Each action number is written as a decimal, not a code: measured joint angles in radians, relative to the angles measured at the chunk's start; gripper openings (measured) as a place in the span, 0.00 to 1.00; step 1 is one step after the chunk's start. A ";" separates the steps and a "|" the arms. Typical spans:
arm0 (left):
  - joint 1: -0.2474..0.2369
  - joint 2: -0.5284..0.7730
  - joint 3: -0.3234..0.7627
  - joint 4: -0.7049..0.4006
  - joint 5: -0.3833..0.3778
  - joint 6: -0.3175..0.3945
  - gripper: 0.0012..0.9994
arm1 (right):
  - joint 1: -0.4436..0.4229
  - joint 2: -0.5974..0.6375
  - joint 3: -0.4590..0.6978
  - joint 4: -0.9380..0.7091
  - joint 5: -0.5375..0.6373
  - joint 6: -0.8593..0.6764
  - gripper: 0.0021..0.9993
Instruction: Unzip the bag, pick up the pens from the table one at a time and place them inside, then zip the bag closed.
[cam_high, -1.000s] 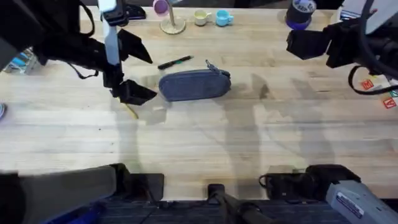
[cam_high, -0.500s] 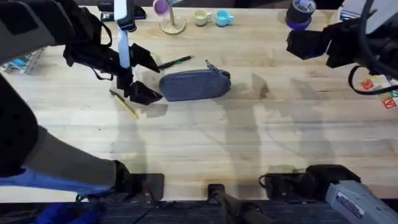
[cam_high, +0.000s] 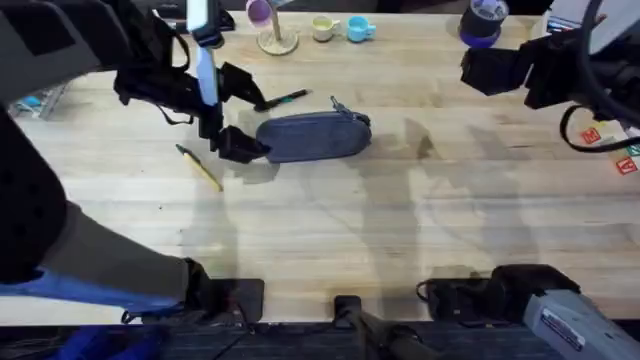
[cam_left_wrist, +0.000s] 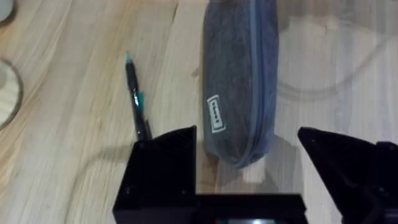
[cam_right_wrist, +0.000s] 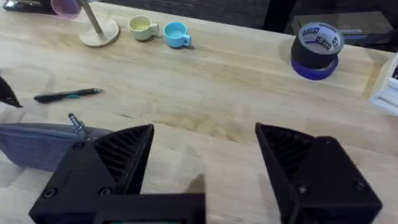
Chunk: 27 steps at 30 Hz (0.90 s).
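The oblong grey-blue fabric pouch (cam_high: 313, 136) lay zipped shut near the middle of the pale wooden surface (cam_high: 400, 240), its zipper running the length of it and the small metal pull (cam_right_wrist: 76, 122) standing up at the end nearest the right arm. It looked soft and light — likely to slide or buckle if tugged at one end without the other being pinned, so the stiff pull tab seemed the place to pinch while something held the opposite end.

Just behind the pouch lay a thin black pen with a green end (cam_high: 281, 99); off the pouch's other end, toward the left arm's base, lay a thin yellow pen with a dark tip (cam_high: 199, 166). Both looked slim, hard and apt to roll, best taken across the barrel.

The left claw (cam_left_wrist: 249, 165) hung at that end of the pouch, fingers spread wide to either side of it and closed on nothing. The right claw (cam_right_wrist: 205, 162) hovered well away from the pouch, its fingers apart and empty too.
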 joint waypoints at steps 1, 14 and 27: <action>-0.009 0.000 0.000 0.001 -0.004 0.000 0.99 | 0.000 0.000 0.000 0.000 0.000 0.000 1.00; -0.060 0.000 0.000 0.011 -0.091 0.001 0.29 | 0.000 0.000 0.000 0.000 0.000 0.000 1.00; -0.065 0.000 0.000 0.017 -0.097 0.003 0.04 | -0.001 0.000 0.000 0.054 -0.076 0.038 1.00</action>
